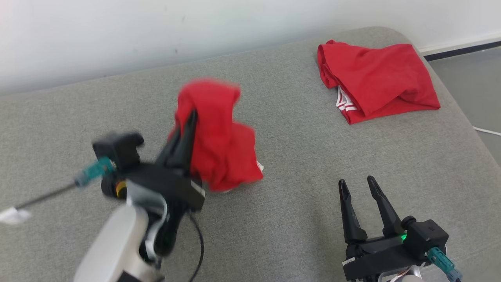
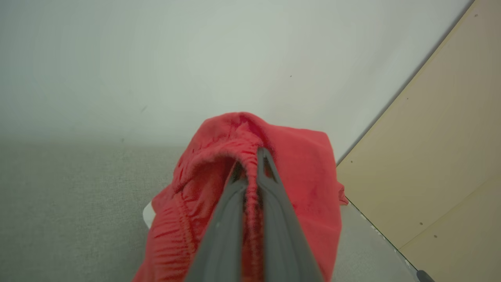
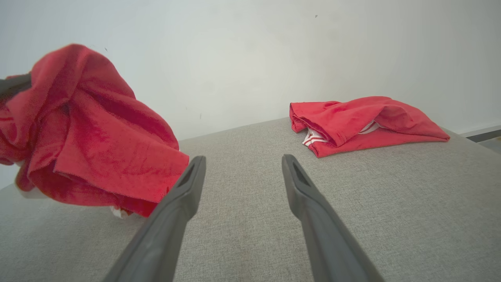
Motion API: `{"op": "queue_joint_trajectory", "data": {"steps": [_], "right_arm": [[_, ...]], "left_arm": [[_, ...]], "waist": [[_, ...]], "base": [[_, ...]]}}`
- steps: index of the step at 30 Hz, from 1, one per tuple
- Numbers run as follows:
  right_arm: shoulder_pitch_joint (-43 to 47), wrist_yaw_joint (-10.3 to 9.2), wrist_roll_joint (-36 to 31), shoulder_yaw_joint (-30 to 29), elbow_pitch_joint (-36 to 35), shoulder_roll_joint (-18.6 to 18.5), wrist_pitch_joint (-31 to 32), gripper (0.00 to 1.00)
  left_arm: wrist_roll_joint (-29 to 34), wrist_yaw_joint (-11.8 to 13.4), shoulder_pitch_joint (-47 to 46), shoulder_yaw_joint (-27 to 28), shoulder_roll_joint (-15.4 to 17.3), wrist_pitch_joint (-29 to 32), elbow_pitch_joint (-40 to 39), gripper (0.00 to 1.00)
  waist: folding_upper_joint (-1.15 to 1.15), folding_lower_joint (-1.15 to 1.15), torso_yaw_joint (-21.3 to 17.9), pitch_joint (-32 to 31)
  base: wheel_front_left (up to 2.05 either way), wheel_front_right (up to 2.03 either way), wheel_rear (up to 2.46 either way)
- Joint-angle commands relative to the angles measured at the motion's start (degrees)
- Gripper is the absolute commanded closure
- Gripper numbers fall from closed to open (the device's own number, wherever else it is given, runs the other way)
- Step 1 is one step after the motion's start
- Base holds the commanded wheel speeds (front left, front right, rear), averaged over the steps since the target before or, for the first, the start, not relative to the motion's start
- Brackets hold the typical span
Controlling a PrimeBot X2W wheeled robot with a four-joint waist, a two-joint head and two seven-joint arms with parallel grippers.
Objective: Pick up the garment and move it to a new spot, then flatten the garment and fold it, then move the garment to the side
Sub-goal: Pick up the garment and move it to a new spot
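A red garment (image 1: pixel 219 133) hangs crumpled in the air above the grey padded surface (image 1: pixel 313 176), left of centre. My left gripper (image 1: pixel 186 121) is shut on its gathered waistband. In the left wrist view the left gripper (image 2: pixel 250 160) pinches the ribbed band, and the garment (image 2: pixel 301 176) drapes over both fingers. The right wrist view has the garment (image 3: pixel 90 137) hanging at the left, its lower edge close to the surface. My right gripper (image 1: pixel 356 181) stands open and empty near the front right. In its own wrist view the right gripper (image 3: pixel 243 158) has bare grey surface between its fingers.
A second red garment (image 1: pixel 379 78) with white stripes lies loosely folded at the back right corner; the right wrist view shows this second garment (image 3: pixel 364 117) too. A white wall runs behind. Floor (image 1: pixel 469 78) lies past the right edge. A beige panel (image 2: pixel 430 156) stands beside the surface.
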Motion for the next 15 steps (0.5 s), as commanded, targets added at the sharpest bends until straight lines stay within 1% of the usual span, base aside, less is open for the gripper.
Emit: {"op": "queue_joint_trajectory", "data": {"steps": [1, 6, 9, 10, 11, 12, 13, 15], "right_arm": [[-0.07, -0.15, 0.28, 0.25, 0.15, 0.1, -0.25, 0.0], [-0.41, -0.15, 0.4, 0.47, 0.44, 0.1, -0.24, 0.0], [-0.68, -0.15, 0.45, 0.62, 0.63, 0.1, -0.25, 0.0], [-0.73, -0.15, 0.47, 0.56, 0.66, 0.1, -0.25, 0.0], [-0.74, -0.15, 0.47, 0.55, 0.68, 0.1, -0.24, 0.0], [-0.74, -0.15, 0.47, 0.55, 0.68, 0.1, -0.24, 0.0], [-0.67, -0.15, 0.4, 0.47, 0.72, 0.1, -0.24, 0.0], [-0.05, -0.15, 0.07, -0.01, 0.74, 0.11, -0.25, 0.0]], "left_arm": [[-0.14, -0.5, 2.6, -0.55, 0.06, -0.74, 2.59, 1.0], [1.47, -2.1, 7.25, -3.89, -0.47, -2.21, 11.12, 1.0], [3.22, -2.7, 7.88, -5.91, -0.93, -3.71, 15.32, 1.0], [4.01, -2.92, 7.72, -6.61, -1.06, -4.54, 16.2, 0.67], [5.26, -3.03, 7.39, -7.2, -1.05, -5.69, 16.98, 0.43], [5.26, -3.03, 7.39, -7.2, -1.05, -5.69, 16.98, 0.43], [6.45, -3.0, 6.92, -7.84, -0.92, -6.78, 17.37, 0.0], [7.86, -2.62, 6.11, -7.95, -0.9, -9.17, 18.09, 0.0]], "waist": [[0.0, 0.0, 0.26, 0.29], [0.0, 0.0, 0.88, 0.68], [0.0, 0.0, 1.27, 0.55], [0.0, 0.0, 1.47, 0.43], [0.0, 0.0, 1.7, 0.27], [0.0, 0.0, 1.7, 0.27], [0.0, 0.0, 2.0, 0.08], [0.0, 0.0, 3.23, -0.78]], "base": [[0.0, 0.0, 0.0], [0.0, 0.0, 0.0], [0.0, 0.0, 0.0], [0.0, 0.0, 0.0], [0.0, 0.0, 0.0], [0.0, 0.0, 0.0], [0.0, 0.0, 0.0], [0.0, 0.0, 0.0]]}}
